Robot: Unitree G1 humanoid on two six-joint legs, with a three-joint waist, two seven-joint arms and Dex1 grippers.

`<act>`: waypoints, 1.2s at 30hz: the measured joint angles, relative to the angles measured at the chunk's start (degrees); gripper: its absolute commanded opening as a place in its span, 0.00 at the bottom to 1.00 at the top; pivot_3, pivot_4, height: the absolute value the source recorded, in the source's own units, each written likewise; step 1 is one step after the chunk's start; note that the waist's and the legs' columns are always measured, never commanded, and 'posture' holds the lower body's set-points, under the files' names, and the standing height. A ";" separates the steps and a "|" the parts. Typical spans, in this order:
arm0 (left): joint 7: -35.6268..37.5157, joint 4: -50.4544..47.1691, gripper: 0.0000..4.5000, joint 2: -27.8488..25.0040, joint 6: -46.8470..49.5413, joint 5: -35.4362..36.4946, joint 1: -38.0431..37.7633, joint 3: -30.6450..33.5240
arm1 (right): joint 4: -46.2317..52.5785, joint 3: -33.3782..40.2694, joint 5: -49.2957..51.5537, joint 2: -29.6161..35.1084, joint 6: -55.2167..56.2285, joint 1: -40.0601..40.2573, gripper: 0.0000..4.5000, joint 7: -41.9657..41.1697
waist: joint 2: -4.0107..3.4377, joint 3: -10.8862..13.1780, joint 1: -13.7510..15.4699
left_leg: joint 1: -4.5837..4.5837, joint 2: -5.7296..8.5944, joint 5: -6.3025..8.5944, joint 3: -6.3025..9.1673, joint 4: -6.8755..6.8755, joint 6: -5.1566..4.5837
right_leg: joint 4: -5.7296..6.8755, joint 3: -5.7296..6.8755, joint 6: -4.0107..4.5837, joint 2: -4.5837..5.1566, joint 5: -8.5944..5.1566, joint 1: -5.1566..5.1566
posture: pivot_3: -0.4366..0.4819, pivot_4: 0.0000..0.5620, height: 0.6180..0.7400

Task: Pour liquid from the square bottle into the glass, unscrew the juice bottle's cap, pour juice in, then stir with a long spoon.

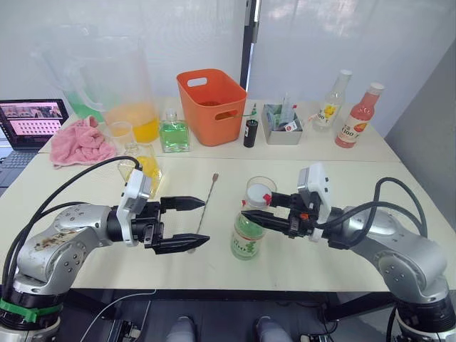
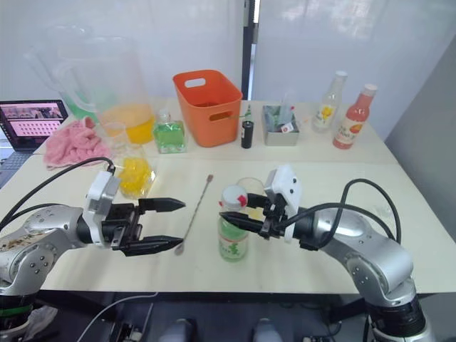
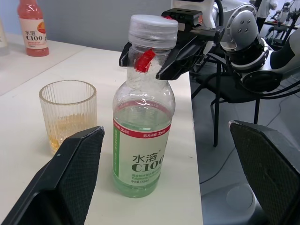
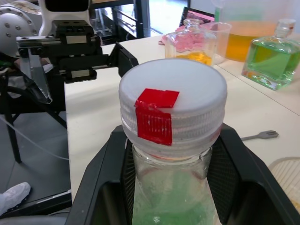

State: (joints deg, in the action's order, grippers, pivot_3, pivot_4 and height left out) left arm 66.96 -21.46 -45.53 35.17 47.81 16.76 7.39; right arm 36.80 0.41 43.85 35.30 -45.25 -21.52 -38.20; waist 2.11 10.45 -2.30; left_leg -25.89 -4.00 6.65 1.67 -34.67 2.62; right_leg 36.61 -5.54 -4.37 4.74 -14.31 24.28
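Juice bottle (image 1: 247,236): it stands upright near the front edge of the table (image 1: 328,178), between your two arms, with pale green liquid up to about its shoulder and a green-and-white label.
Cap (image 4: 172,107): white, marked with a strip of red tape, it sits on the bottle's neck.
Right gripper (image 1: 256,208): your fingers reach in from the right and flank the neck just under the cap, one on each side; from the wrist view they are close against it, but whether they press it you cannot tell.
Left gripper (image 1: 187,224): you hold it spread wide, with nothing between the fingers, just left of the bottle and apart from it.
Glass (image 3: 68,112): a ribbed clear tumbler just behind the bottle, holding a little amber liquid at the bottom.
Long spoon (image 2: 194,214): it lies flat on the table between the left gripper and the bottle, its stem running away from you.
Square bottle (image 1: 144,166): with yellow liquid, it stands behind your left gripper.
Back row: orange basket (image 1: 211,104), green square bottle (image 1: 173,133), pink cloth (image 1: 82,141).
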 measured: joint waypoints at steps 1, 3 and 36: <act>0.27 0.02 1.00 0.00 -0.06 -0.29 0.51 -0.18 | 0.58 -0.16 -0.39 0.02 -0.12 0.13 0.34 0.92 | 0.00 0.00 0.00 | 0.00 0.00 0.00 0.00 0.00 0.00 | 0.00 0.00 0.00 0.00 0.00 0.00 | 0.48 0.27 0.88; 0.77 0.12 1.00 0.01 -0.10 -0.50 1.00 -0.35 | 1.57 -0.45 -0.73 0.02 -0.26 0.39 0.34 2.25 | 0.00 0.00 0.00 | 0.00 0.00 0.00 0.00 0.00 0.00 | 0.00 0.00 0.00 0.00 0.00 0.00 | 0.48 0.27 0.88; 4.34 6.67 1.00 7.26 -4.33 -5.55 11.28 -7.56 | -0.73 36.25 19.55 18.54 -3.78 23.06 0.99 -10.54 | 0.02 -0.01 1.69 | -0.18 0.02 -0.01 0.01 -0.09 -0.04 | -0.50 -0.01 -0.19 0.00 0.20 -0.15 | 0.48 0.27 0.88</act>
State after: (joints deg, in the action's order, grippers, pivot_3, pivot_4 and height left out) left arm 71.30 -14.79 -38.26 30.84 42.26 28.04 -0.17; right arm 36.07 36.66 63.39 53.84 -49.02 1.54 -48.75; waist 2.13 10.44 -0.61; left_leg -26.07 -3.98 6.64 1.68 -34.76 2.59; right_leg 36.11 -5.55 -4.56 4.74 -14.12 24.13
